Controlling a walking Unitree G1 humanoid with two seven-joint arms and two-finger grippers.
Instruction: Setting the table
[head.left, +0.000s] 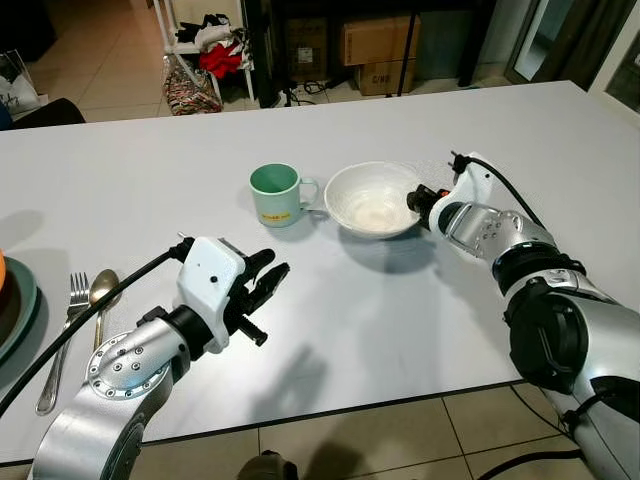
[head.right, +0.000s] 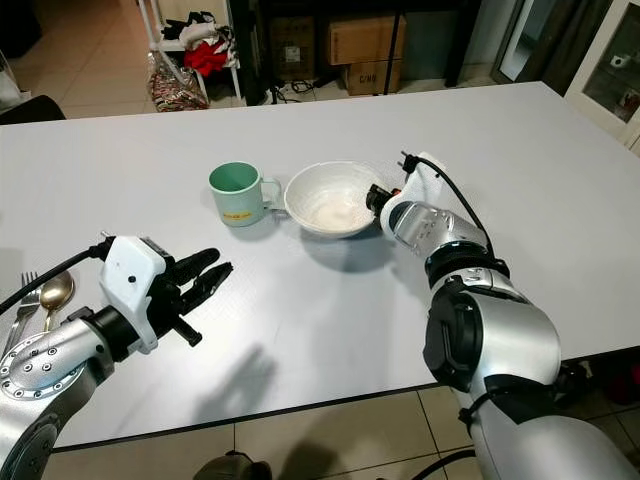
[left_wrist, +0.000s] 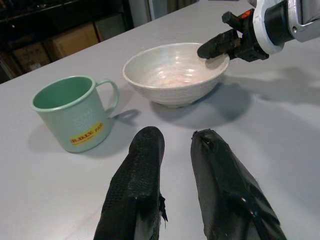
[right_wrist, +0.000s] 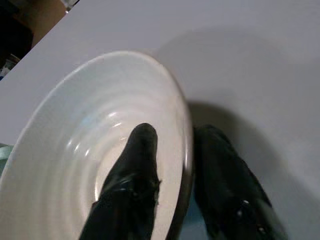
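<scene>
On the white bench (head.left: 330, 330), the left tool (head.left: 262, 280) hovers empty, fingers slightly spread. The green enamel mug (head.left: 276, 194) stands just left of the white ceramic bowl (head.left: 370, 199). The right tool (right_wrist: 172, 185) pinches the bowl's right rim, one finger inside, one outside.

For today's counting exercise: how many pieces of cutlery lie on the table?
2: a fork and a spoon side by side at the table's left edge; more may lie outside the frame.

The right tool (right_wrist: 175, 165) pinches the white bowl's (right_wrist: 75, 135) rim.
</scene>
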